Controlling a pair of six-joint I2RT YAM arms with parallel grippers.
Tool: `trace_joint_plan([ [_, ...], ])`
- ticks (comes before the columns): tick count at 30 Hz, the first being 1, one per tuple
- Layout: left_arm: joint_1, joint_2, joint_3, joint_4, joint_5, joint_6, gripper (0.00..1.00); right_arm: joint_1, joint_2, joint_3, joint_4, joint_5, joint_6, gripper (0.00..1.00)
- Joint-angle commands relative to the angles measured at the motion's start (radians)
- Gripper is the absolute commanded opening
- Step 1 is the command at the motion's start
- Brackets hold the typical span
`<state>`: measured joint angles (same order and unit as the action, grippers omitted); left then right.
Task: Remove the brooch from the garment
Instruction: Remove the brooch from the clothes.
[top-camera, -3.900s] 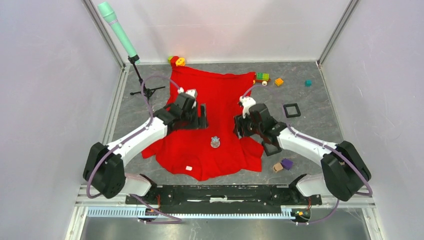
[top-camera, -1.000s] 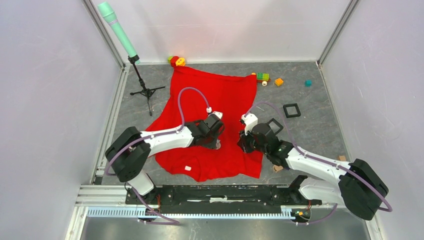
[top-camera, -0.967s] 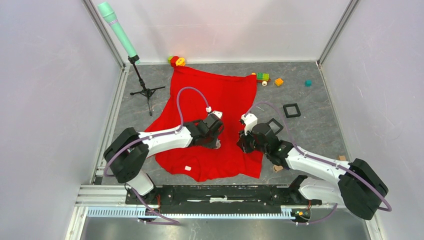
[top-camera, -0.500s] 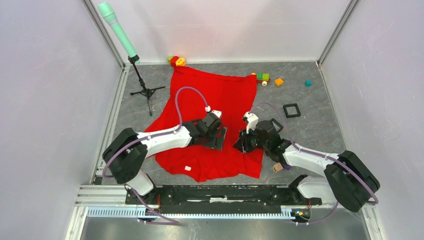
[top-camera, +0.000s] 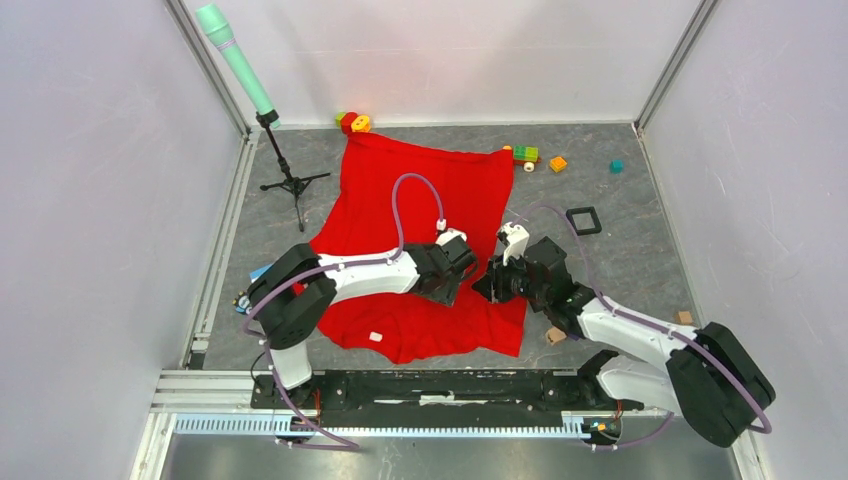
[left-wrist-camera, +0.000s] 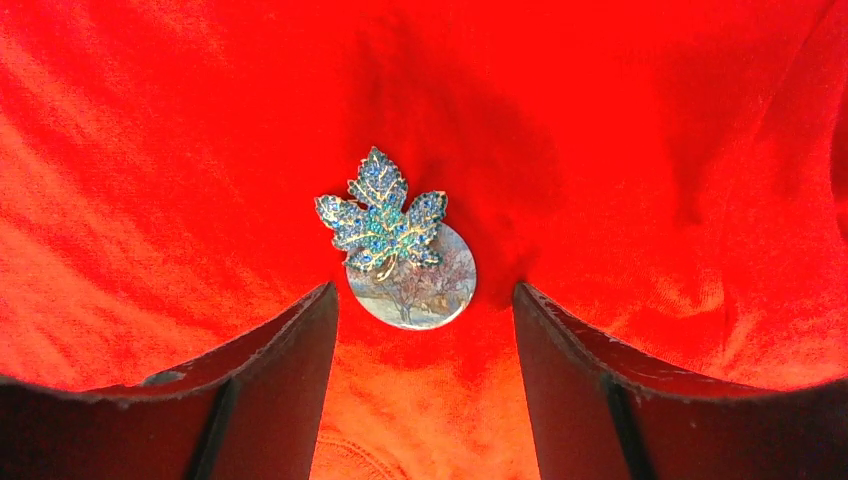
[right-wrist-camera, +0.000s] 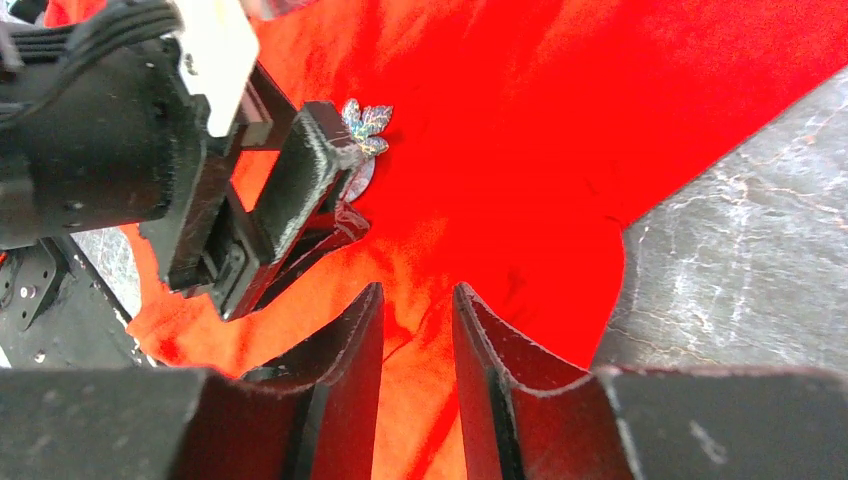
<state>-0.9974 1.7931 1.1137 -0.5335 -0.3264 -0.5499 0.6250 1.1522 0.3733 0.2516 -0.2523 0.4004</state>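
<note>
The red garment (top-camera: 420, 180) lies spread flat on the grey table. The brooch (left-wrist-camera: 381, 222), a small blue-green jewelled leaf with gold edging, sits on it and overlaps a round painted disc (left-wrist-camera: 420, 290). My left gripper (left-wrist-camera: 425, 292) is open, low over the cloth, its fingers either side of the disc just short of the brooch. In the top view the left gripper (top-camera: 452, 272) hides the brooch. The right wrist view shows the brooch (right-wrist-camera: 366, 124) beside a left finger. My right gripper (right-wrist-camera: 417, 295) hovers over the garment's right part, jaws narrowly apart over a crease.
A tripod stand (top-camera: 292, 184) with a green microphone (top-camera: 235, 55) stands at the back left. Toy blocks (top-camera: 525, 154) lie along the back edge. A black square frame (top-camera: 583, 220) lies right of the cloth, and small blocks (top-camera: 555, 335) sit by the right arm.
My left gripper has slid to the right across the garment and its jaws have closed a little. My right gripper has shifted slightly right and its jaws have partly closed.
</note>
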Motion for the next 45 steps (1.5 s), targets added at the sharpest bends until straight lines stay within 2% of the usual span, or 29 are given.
trace_joint_plan([
  [1,0.005,0.055,0.033,-0.03,-0.076,-0.037,0.69,-0.004,-0.062,-0.018,0.003,0.054,-0.02,0.37],
  [3,0.007,0.061,0.036,-0.026,-0.083,-0.032,0.62,-0.005,-0.066,-0.018,0.001,0.054,-0.022,0.37],
  [8,0.043,0.018,-0.001,0.01,-0.035,-0.011,0.35,-0.004,-0.052,-0.012,0.001,0.044,-0.03,0.37],
  [13,0.094,-0.094,-0.09,0.07,0.044,0.025,0.31,-0.004,-0.034,-0.009,0.021,0.017,-0.04,0.37],
  [18,0.156,-0.226,-0.182,0.166,0.201,0.031,0.3,-0.002,0.019,0.008,0.065,-0.05,-0.036,0.37],
  [21,0.189,-0.276,-0.218,0.203,0.257,0.031,0.25,0.01,0.058,0.026,0.083,-0.065,-0.028,0.39],
  [24,0.22,-0.299,-0.238,0.213,0.283,0.037,0.24,0.041,0.119,0.067,0.079,-0.051,-0.026,0.61],
  [27,0.255,-0.31,-0.262,0.231,0.319,0.042,0.23,0.073,0.18,0.095,0.103,-0.033,-0.007,0.71],
  [34,0.318,-0.318,-0.311,0.276,0.367,0.046,0.21,0.124,0.302,0.174,0.111,0.039,-0.012,0.71],
  [45,0.322,-0.378,-0.293,0.201,0.268,0.08,0.13,0.136,0.339,0.229,0.086,0.057,-0.048,0.65],
])
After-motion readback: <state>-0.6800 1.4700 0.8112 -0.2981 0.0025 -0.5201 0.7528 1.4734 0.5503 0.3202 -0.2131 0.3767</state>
